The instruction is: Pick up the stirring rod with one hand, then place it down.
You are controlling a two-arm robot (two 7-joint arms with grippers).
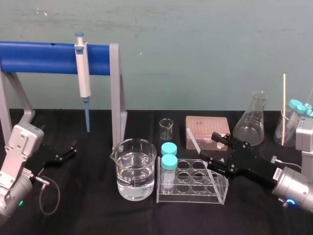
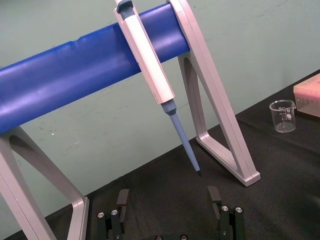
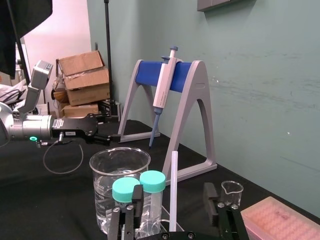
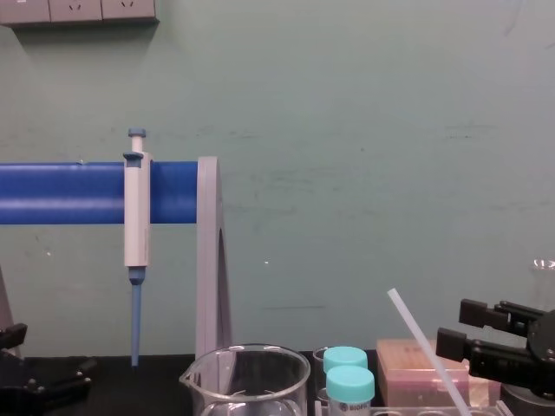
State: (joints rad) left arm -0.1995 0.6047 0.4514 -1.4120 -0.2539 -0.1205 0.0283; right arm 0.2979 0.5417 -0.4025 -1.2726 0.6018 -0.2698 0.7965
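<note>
The stirring rod (image 1: 194, 142), a thin translucent white stick, leans tilted over the tube rack (image 1: 191, 197), and its top end points toward the pink box. In the right wrist view the stirring rod (image 3: 173, 185) stands in the gap between the right gripper's fingers and touches neither. My right gripper (image 1: 212, 149) is open around it, reaching in from the right above the rack; it also shows in the chest view (image 4: 461, 327). The rod's lower end shows in the clear rack, near its front right corner. My left gripper (image 1: 66, 154) rests open at the far left, near the stand.
A beaker of water (image 1: 136, 169) stands left of the rack, which holds two teal-capped tubes (image 1: 169, 160). Behind are a small beaker (image 1: 166, 128), a pink tip box (image 1: 207, 131) and a conical flask (image 1: 250, 122). A pipette (image 1: 83, 73) hangs on the blue stand (image 1: 44, 57).
</note>
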